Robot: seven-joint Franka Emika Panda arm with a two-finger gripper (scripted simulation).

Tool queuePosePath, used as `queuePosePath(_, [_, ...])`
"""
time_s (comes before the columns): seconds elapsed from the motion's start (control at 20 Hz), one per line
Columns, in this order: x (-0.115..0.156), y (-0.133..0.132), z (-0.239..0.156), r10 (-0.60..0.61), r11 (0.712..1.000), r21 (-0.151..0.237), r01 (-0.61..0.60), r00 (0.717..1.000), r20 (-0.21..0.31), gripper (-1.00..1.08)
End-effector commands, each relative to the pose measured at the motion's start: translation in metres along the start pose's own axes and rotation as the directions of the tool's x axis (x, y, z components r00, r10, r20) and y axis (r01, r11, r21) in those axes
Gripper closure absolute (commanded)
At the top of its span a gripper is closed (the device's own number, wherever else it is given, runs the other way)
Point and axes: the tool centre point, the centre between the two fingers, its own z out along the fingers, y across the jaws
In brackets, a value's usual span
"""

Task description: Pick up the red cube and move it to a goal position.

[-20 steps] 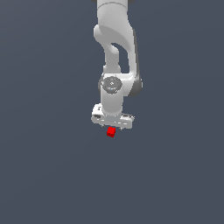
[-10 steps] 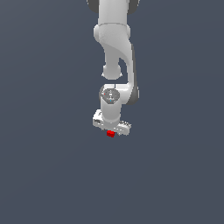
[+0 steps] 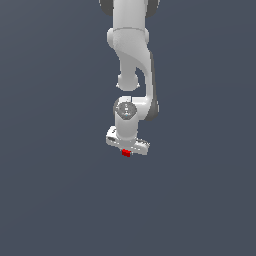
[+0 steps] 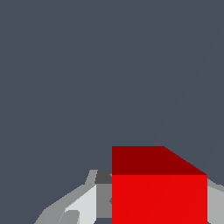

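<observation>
CHANGE: over the last second we see the tool [image 3: 127,150] drop lower over the red cube [image 3: 126,153], which now shows only as a sliver under it | TOOL: fingers [image 4: 81,205] flank the cube, firm clamp we cannot tell | CUBE: between the fingers, close against the wrist camera | MEANING: we judge the grasp stage reached, carry to goal not yet begun

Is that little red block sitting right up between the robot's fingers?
Yes, the wrist view shows the red cube filling the space between the grey fingers of the hand, one on each side.
</observation>
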Motion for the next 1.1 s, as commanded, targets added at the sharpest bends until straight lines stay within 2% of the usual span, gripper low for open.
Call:
queuePosePath(0.0, [0.0,0.0,0.0,-0.001,1.0,0.0,0.001,1.0,0.0,1.08])
queuePosePath(0.6, [0.001,0.001,-0.005,-0.001,1.0,0.0,0.001,1.0,0.001,1.08])
queuePosePath(1.05, [0.008,0.009,-0.053,-0.001,1.0,0.0,0.001,1.0,0.001,1.08])
